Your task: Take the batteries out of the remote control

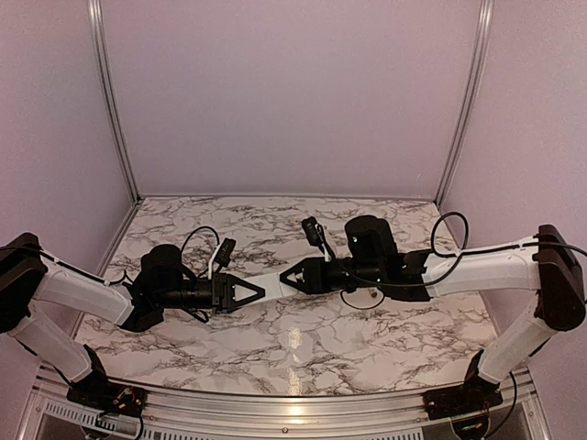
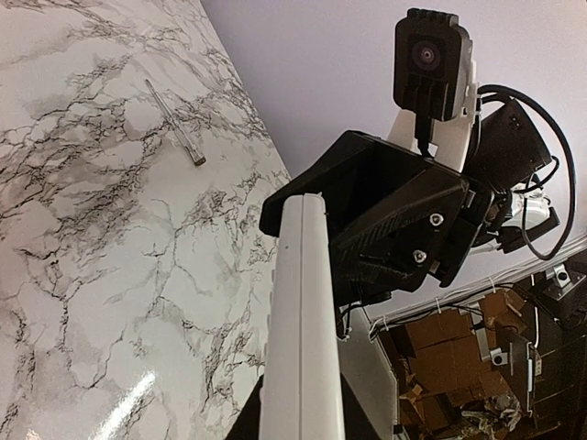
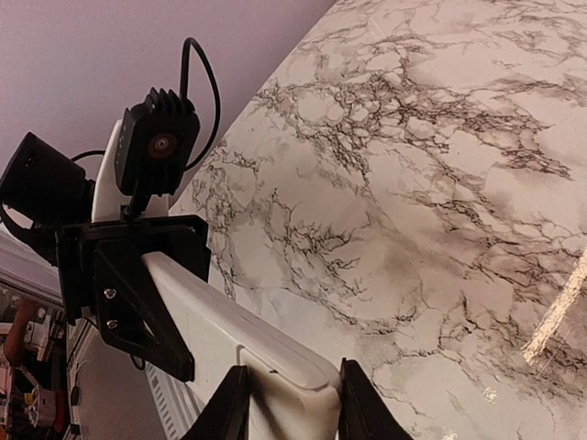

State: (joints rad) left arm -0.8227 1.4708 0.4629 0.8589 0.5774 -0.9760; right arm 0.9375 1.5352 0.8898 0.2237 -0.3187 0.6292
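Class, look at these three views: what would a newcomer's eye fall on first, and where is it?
First, the white remote control, held above the marble table at centre, with the left gripper clamped on one end and the right gripper on the other. Next, a thin pale rod lying alone on the table.

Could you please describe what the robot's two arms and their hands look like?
The left arm and right arm are alike: white tubular links between bulky black joints. The left hand and right hand are black wedges tapering to two fingers. A small black camera sits on each wrist, and thin black cables loop beside the arms.
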